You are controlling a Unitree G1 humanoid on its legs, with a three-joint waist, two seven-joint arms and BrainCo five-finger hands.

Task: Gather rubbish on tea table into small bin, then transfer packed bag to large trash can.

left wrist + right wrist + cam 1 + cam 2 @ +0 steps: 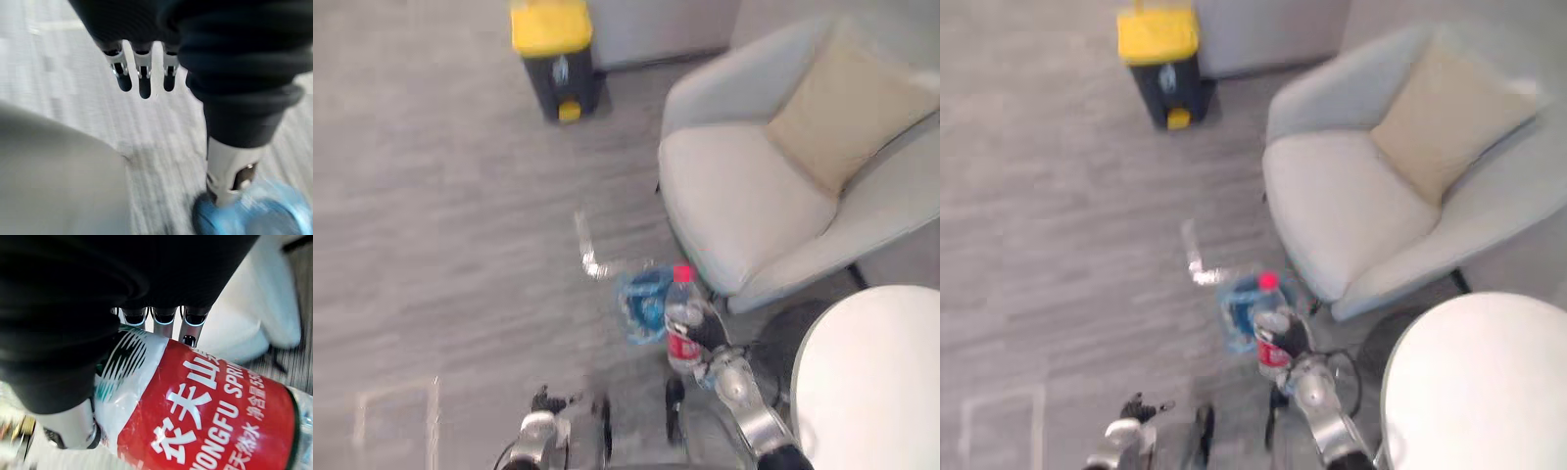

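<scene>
A clear plastic bottle [681, 323] with a red cap and red label stands upright in my right hand [722, 370], whose fingers [164, 318] curl round its label [205, 406]. The bottle hangs just to the right of a small blue-lined bin [644, 302] on the floor, beside the armchair. My left hand [540, 427] is low at the front left, fingers [143, 78] straight and holding nothing; the blue bin [254, 215] shows past its thumb. The large dark trash can [555, 59] with a yellow lid stands far back on the floor.
A pale grey armchair [754, 196] with a beige cushion [847, 108] fills the right side. The white round table [871, 382] is at the front right. A pale shiny strip [587, 250] lies on the grey floor behind the small bin.
</scene>
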